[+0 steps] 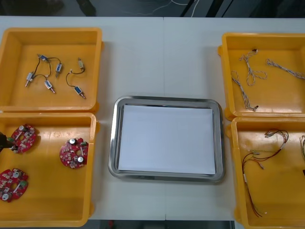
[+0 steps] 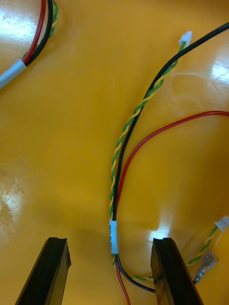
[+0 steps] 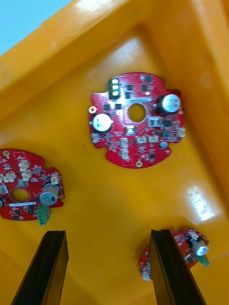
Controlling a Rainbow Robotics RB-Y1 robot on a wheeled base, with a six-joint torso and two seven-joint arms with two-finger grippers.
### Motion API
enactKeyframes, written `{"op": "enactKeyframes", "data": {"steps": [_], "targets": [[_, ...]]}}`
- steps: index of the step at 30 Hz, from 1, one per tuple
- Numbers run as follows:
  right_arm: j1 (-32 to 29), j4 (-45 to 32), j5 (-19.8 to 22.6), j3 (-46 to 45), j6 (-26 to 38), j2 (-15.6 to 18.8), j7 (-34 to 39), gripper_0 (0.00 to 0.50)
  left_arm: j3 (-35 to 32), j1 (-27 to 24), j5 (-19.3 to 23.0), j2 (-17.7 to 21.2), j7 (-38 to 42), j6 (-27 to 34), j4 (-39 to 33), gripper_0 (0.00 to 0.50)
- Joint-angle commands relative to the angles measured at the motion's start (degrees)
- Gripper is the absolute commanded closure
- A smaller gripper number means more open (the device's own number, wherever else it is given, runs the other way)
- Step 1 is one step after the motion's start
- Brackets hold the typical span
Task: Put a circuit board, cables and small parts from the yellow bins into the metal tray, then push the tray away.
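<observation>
My left gripper (image 3: 107, 236) hangs open over the near left yellow bin (image 1: 47, 205). It shows as a dark tip (image 1: 3, 141) at the front view's left edge, next to a red circuit board (image 1: 23, 138). In the left wrist view one circuit board (image 3: 138, 119) lies beyond the fingers, a second (image 3: 24, 190) beside one finger, and a third (image 3: 179, 257) is partly behind the other. My right gripper (image 2: 109, 244) is open low in the near right bin (image 1: 281, 200), its fingers straddling a red and yellow cable (image 2: 113, 237) at its white sleeve. The metal tray (image 1: 167, 102), white inside, holds nothing.
The far left bin (image 1: 14, 47) holds several small metal parts (image 1: 47, 71) on black leads. The far right bin (image 1: 281, 43) holds twisted cables (image 1: 248, 76). Another cable end (image 2: 33, 43) lies farther off in the right wrist view. Bin walls stand close to both grippers.
</observation>
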State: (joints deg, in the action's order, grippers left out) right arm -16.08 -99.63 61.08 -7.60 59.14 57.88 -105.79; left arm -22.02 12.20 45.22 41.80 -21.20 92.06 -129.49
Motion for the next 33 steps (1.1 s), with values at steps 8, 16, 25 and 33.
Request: {"op": "enactKeyframes", "data": {"steps": [8,16,25,33], "targets": [[0.96,0.76,-0.61,2.5,-2.27,2.33,-1.17,0.0,0.93,6.52,-5.66,-4.19,-3.85,-3.3,-1.91,0.0],[0.96,2.25,-0.61,3.47,-3.94,2.33,-1.43,0.0,4.18,7.84,-7.77,-5.33,-4.91,-6.72,-1.91,0.0],[0.96,3.48,-0.52,5.49,-6.84,2.33,-1.26,0.0,6.82,9.68,-10.32,-6.91,-7.11,-8.83,-1.91,0.0],[0.96,3.39,-0.34,5.84,-6.84,2.33,-1.08,0.0,8.58,11.53,-12.17,-7.88,-8.69,-10.41,-1.91,0.0]]}}
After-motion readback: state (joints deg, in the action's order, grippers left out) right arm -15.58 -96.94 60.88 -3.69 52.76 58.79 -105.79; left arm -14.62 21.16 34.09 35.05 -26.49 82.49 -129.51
